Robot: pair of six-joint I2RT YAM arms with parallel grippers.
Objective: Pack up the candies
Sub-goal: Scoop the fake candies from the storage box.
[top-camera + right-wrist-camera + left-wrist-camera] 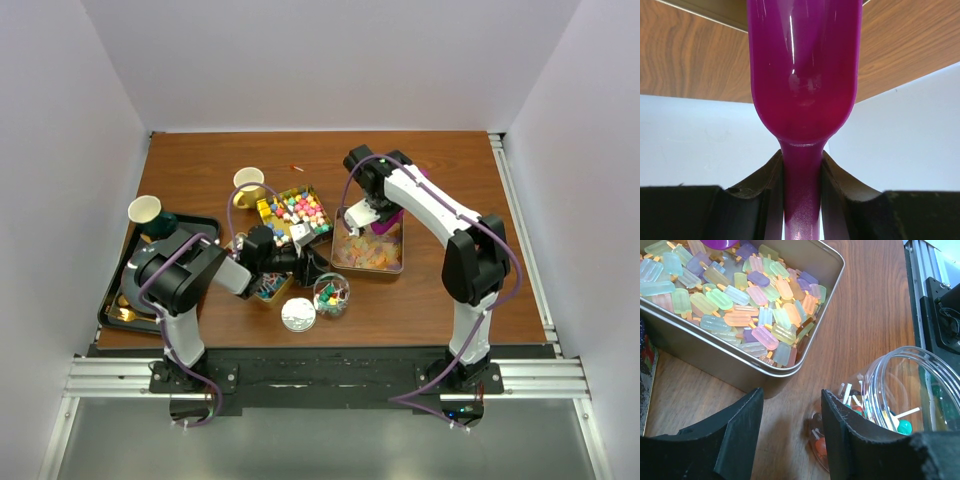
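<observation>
I am holding the left claw [791, 396] spread over bare counter [870, 305], gripping nothing. The clear jar [900, 385] is standing just beside its right finger. Straight ahead, the tin [740, 367] is carrying the pale translucent candies [740, 305]. The right claw [801, 159] is pinching the purple scoop [804, 75] by its handle, long axis pointing away, above that tin; the right arm is nearer. Whether the bowl is loaded I cannot tell.

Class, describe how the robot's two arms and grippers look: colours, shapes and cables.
Both the left arm and right arm mix white links with black joints, and a purple cable loops along each. The left gripper and right gripper have two thick matte-black fingers with curved inner faces.
</observation>
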